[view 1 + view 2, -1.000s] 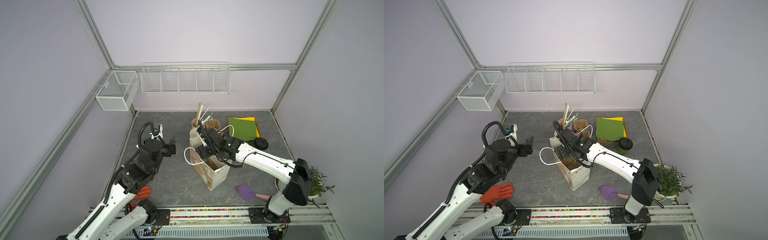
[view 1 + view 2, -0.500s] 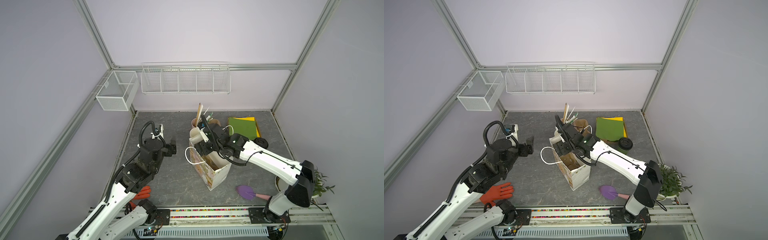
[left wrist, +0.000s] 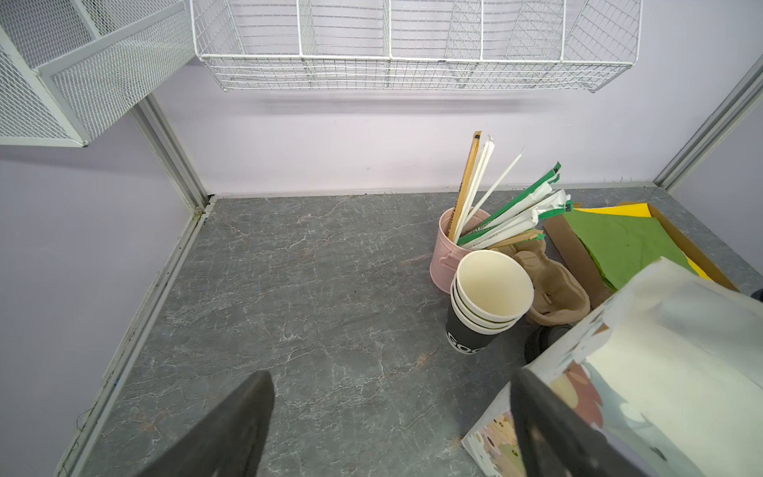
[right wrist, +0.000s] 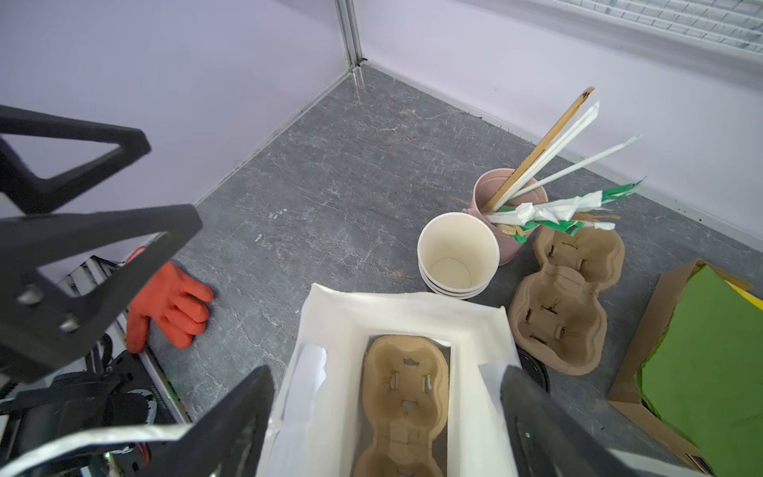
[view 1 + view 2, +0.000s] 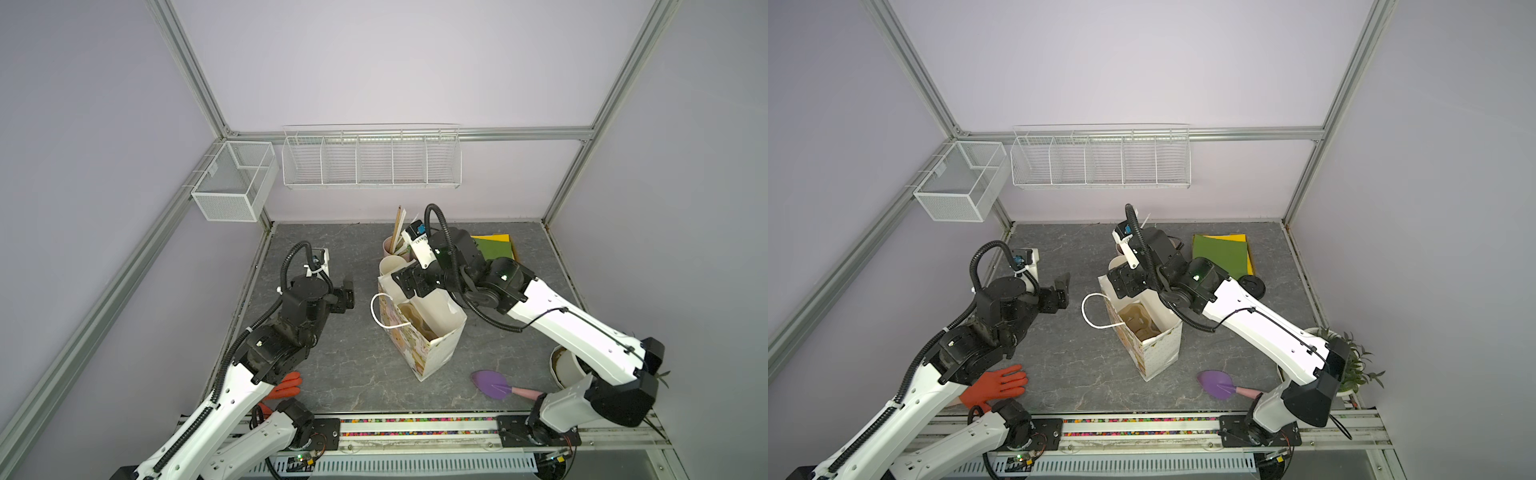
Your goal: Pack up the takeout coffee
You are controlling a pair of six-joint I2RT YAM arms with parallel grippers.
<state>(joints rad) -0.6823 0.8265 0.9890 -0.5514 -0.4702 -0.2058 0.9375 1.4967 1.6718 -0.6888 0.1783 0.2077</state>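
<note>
In a top view, only the black lid of the takeout coffee (image 5: 1252, 286) visible, on the desk (image 5: 1067, 357) near the paper bag (image 5: 1158, 345), past the right arm (image 5: 1266, 324). Right fingers (image 4: 545, 429) spread wide above the bag's mouth, empty; left fingers (image 3: 235, 421) spread, empty, beside the bag.

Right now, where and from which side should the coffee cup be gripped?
Probably around the coffee cup, on its wall below the rim, coming level from the right: it stands upright, with the green paper close behind and the bag to its left.
</note>
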